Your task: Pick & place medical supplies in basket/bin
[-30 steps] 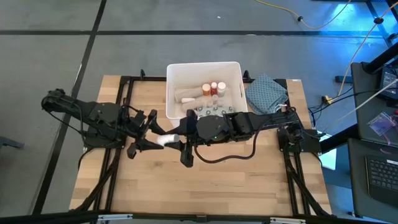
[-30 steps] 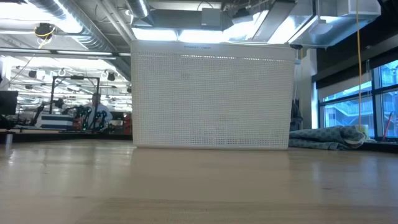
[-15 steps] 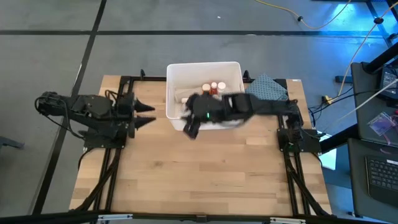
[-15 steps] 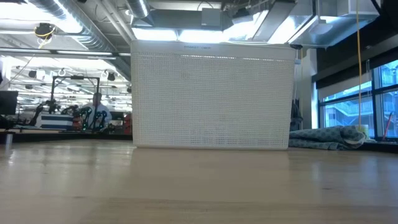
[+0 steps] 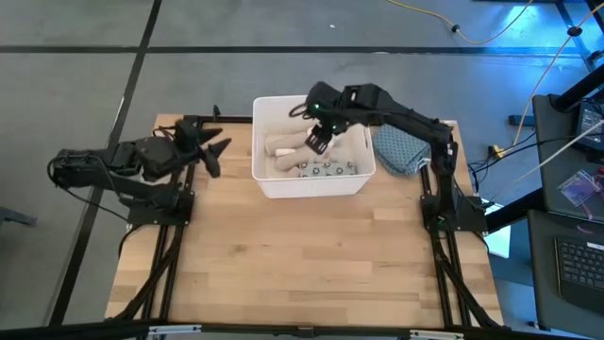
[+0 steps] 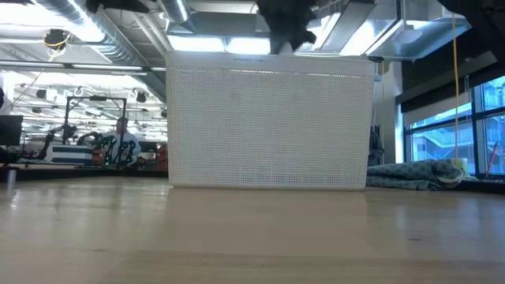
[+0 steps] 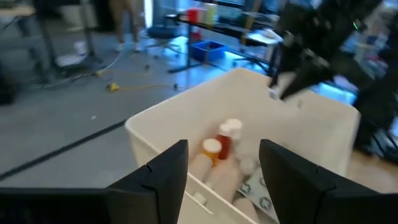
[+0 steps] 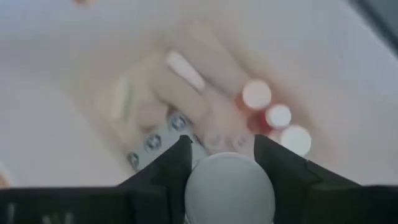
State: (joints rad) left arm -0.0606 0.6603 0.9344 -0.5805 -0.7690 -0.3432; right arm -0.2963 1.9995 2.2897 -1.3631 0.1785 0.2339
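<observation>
The white bin (image 5: 267, 179) stands at the table's far middle. In it lie white-capped red bottles (image 8: 278, 116), a grey dotted packet (image 8: 155, 140) and pale beige rolls (image 5: 281, 149). My right gripper (image 5: 318, 142) hangs over the bin's inside, slanting down, shut on a small white roll (image 8: 229, 185). My left gripper (image 5: 215, 151) stands left of the bin above the table. It points toward the bin and is open with nothing between its fingers (image 7: 163, 177). In the low view only the bin's wall (image 6: 268, 126) shows, with my right gripper (image 6: 288, 24) dark above its rim. My right gripper pinches the white roll's rounded sides (image 8: 205, 180) between its two fingers. The fingers come from above, slanting down into the bin. The roll is lifted clear, above the supplies that lie on the bin's floor.
A blue-grey patterned cloth (image 5: 406, 144) lies bunched right of the bin at the far right. Dark frame rails (image 5: 170, 255) run along the table's left and right sides. The near half of the wooden table (image 5: 302, 264) is bare.
The two grippers met at the table's middle, at the white roll. My left gripper has drawn back toward the left edge and turned level toward the bin. My right gripper has carried the roll toward the far edge and now tips down over the bin.
</observation>
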